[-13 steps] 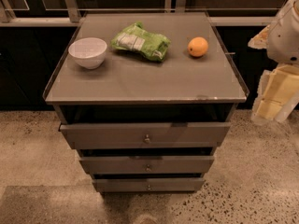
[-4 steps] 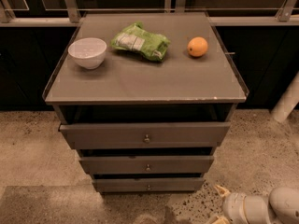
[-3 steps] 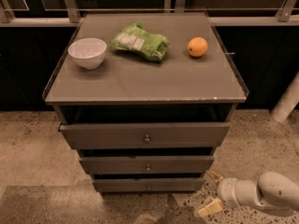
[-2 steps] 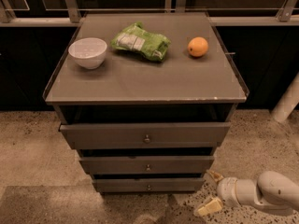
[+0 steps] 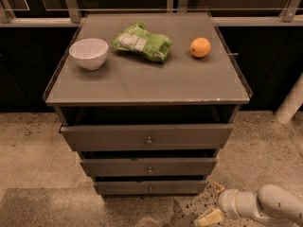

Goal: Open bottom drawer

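Currently, the gripper [image 5: 214, 202] sits low over the speckled floor [image 5: 28, 150], at 4 o'clock from the bottom drawer [image 5: 142, 187]. It is just beside the drawer's right end, with its two fingers spread apart and nothing between them. Compared with 1.3 s earlier, the arm [image 5: 272, 205] has dropped far down toward the floor. Against 0.7 s ago, its position is a little lower and all drawer fronts are practically unchanged. On the cabinet top [image 5: 142, 82], a white bowl [image 5: 88, 53] stands at 10 o'clock, its visible interior plain white. A green bag [image 5: 142, 41] lies at 12 o'clock and an orange [image 5: 200, 47] at 2 o'clock. The bottom drawer is the lowest, narrowest front, with its knob [image 5: 151, 189] at centre. Its contents are hidden.
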Motion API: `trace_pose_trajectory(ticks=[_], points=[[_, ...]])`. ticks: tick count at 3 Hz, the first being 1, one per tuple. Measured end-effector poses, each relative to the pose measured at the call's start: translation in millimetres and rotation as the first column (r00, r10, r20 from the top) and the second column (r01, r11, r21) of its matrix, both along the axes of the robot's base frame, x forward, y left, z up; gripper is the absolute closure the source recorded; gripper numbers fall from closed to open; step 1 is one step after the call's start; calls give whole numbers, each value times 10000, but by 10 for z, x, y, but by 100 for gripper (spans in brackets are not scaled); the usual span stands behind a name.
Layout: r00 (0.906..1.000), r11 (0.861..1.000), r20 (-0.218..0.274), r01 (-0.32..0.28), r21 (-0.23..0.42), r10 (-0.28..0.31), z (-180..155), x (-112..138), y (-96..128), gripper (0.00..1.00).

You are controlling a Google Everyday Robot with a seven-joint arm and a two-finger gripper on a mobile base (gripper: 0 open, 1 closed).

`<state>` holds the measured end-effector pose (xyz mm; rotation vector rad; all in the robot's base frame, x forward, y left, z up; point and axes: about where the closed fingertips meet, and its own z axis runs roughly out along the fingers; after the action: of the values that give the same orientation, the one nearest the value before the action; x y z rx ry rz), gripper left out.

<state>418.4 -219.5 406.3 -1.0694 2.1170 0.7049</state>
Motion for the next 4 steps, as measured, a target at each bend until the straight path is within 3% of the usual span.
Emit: trace_pose_trajectory(ticks=[1, 2, 4], points=[[9997, 9995, 109, 199, 240, -201, -494, -28, 101, 0], [9989, 9998, 456, 79, 163, -87, -844, 98, 263, 0], [9990, 9991, 249, 366, 223, -372, -977, 105, 269, 0]])
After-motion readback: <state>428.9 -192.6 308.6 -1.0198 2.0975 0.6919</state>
